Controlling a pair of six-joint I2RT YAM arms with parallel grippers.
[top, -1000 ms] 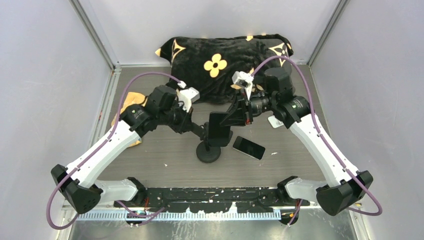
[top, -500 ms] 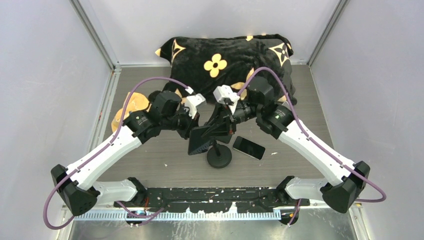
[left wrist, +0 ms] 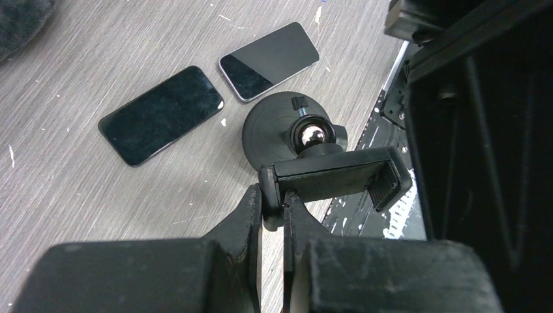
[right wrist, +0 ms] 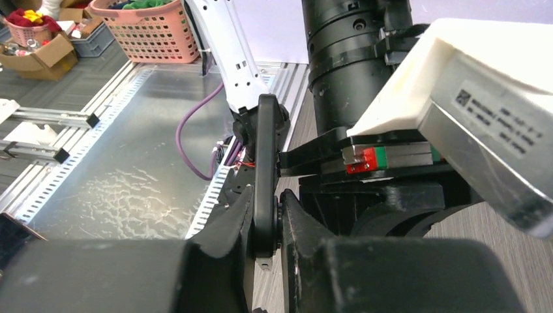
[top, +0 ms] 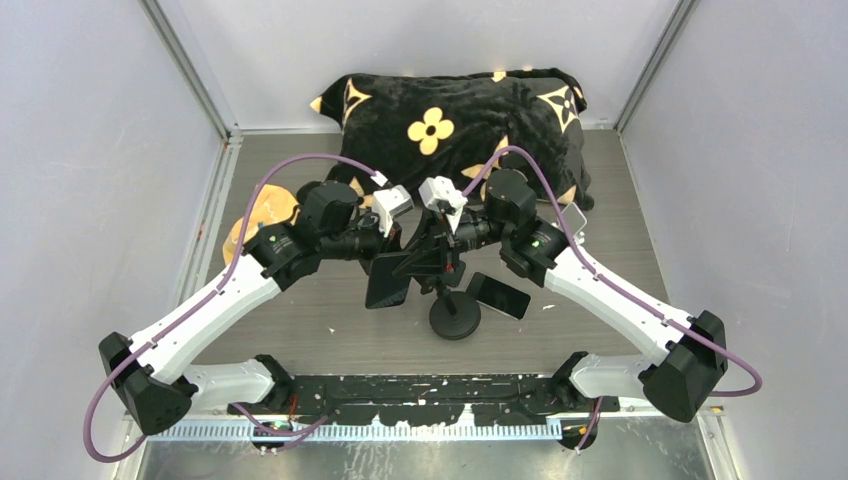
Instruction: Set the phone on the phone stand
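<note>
The black phone stand has a round base (top: 455,318) on the table and a flat cradle (top: 388,279) tilted out to the left. My left gripper (top: 385,250) is shut on one clamp arm of the cradle (left wrist: 332,176), above the base (left wrist: 277,127). My right gripper (top: 432,262) is shut on the cradle, seen edge-on in the right wrist view (right wrist: 266,169). A dark phone (top: 498,295) lies flat just right of the base. The left wrist view shows two phones on the table, a black one (left wrist: 162,114) and a silver-edged one (left wrist: 269,52).
A black blanket with yellow flowers (top: 450,120) fills the back of the table. A yellow cloth (top: 255,215) lies at the left under my left arm. A pale phone-like object (top: 574,215) peeks from behind my right arm. A perforated rail (top: 400,428) runs along the near edge.
Both grippers have moved in toward the centre with the stand. Its base has slid right and nearer, and the cradle has swung out to the left. The dark phone has not moved.
</note>
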